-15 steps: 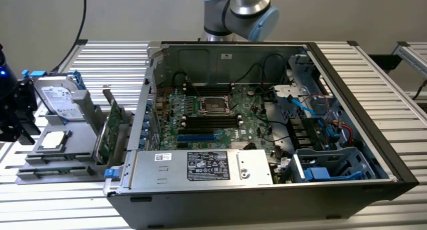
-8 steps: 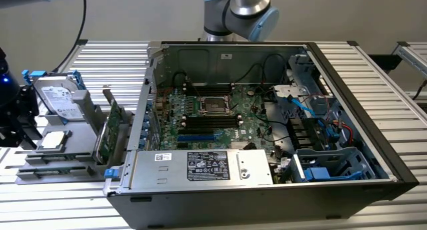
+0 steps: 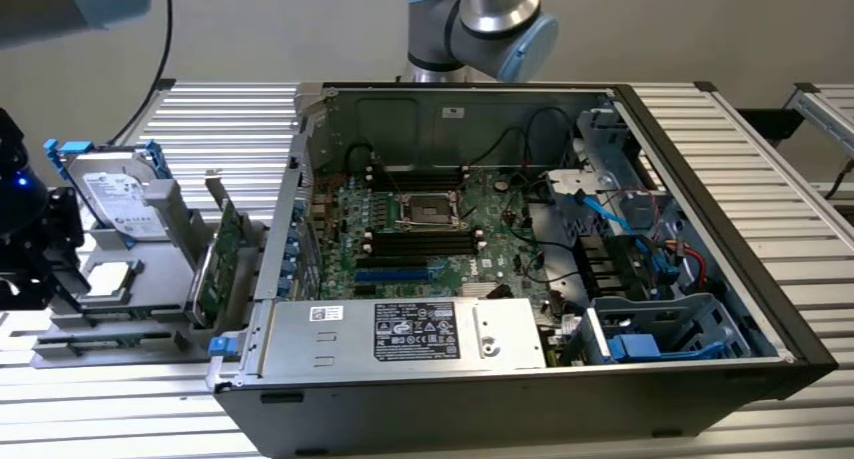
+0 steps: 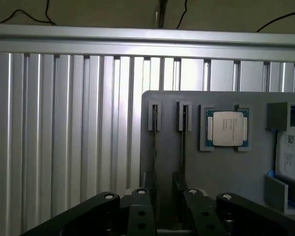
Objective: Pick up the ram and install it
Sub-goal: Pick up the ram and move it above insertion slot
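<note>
Hovering over a grey holder [image 4: 226,167] on the slatted table [image 4: 64,137], with the gripper [image 4: 165,196] parted: fingers [image 4: 140,206] standing apart, nothing clamped, bare grey holder in the gap.

Catching the ram [image 4: 183,142] edge-on from the wrist, as a thin dark line upright in a slot of the holder, just ahead of the fingers and apparently untouched. Hard to separate from a second such line [image 4: 155,142] in the neighbouring slot; cannot tell stick from bare groove there. Picking out a processor [image 4: 227,129] lying flat in its recess beside the slots, and a hard drive [image 4: 292,152] cut off at the frame edge.

Turning to the exterior view: tool reduced to a dark mass clipped by the exterior view's left edge, fingers hidden. Gaining there the open computer case [image 3: 534,419], right beside the holder toward the exterior view's right, with long black slots [image 3: 424,241] flanking the socket, plus a green card [image 3: 220,249] with a metal bracket standing on the holder.
</note>
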Controlling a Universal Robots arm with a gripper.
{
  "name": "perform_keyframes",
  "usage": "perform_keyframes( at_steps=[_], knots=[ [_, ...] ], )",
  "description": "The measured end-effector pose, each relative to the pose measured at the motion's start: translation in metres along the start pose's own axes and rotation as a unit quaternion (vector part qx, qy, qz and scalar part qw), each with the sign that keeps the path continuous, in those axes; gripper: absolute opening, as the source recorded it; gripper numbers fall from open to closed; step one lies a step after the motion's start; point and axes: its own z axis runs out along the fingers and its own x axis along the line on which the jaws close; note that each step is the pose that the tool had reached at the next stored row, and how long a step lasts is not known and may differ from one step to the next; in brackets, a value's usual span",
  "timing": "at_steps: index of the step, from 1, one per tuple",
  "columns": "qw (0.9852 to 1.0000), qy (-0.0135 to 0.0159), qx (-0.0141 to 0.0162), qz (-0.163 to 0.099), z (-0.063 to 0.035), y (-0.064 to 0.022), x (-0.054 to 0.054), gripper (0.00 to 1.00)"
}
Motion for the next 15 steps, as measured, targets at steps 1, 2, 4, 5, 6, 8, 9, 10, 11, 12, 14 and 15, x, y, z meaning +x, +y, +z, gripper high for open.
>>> perform_keyframes(
  at_steps=[1,2,4,5,6,8,9,10,11,12,14,15],
  knots=[
    [1.0,0.0,0.0,-0.001,0.0019,-0.0007,0.0,0.3],
    [1.0,0.0,0.0,-0.001,0.0037,-0.0017,0.0,0.3],
    [1.0,0.0002,-0.0001,-0.002,0.007,-0.0044,0.0,0.3],
    [1.0,0.0002,0.0,-0.003,0.0088,-0.0059,0.0,0.3],
    [1.0,0.0001,0.0,-0.003,0.0107,-0.0073,0.0,0.3],
    [1.0,0.0002,0.0001,-0.004,0.0142,-0.0088,0.0,0.3],
    [1.0,0.0002,0.0,-0.005,0.0161,-0.009,0.0,0.3],
    [1.0,0.0003,0.0,-0.005,0.0178,-0.0091,0.0,0.3],
    [1.0,0.0003,0.0,-0.006,0.0197,-0.0092,0.0,0.3],
    [1.0,0.0003,0.0,-0.007,0.0214,-0.0094,0.0,0.3],
    [1.0,0.0004,0.0001,-0.008,0.0251,-0.0095,0.0,0.3],
    [1.0,0.0004,0.0,-0.009,0.0269,-0.0097,0.0,0.3]
  ],
)
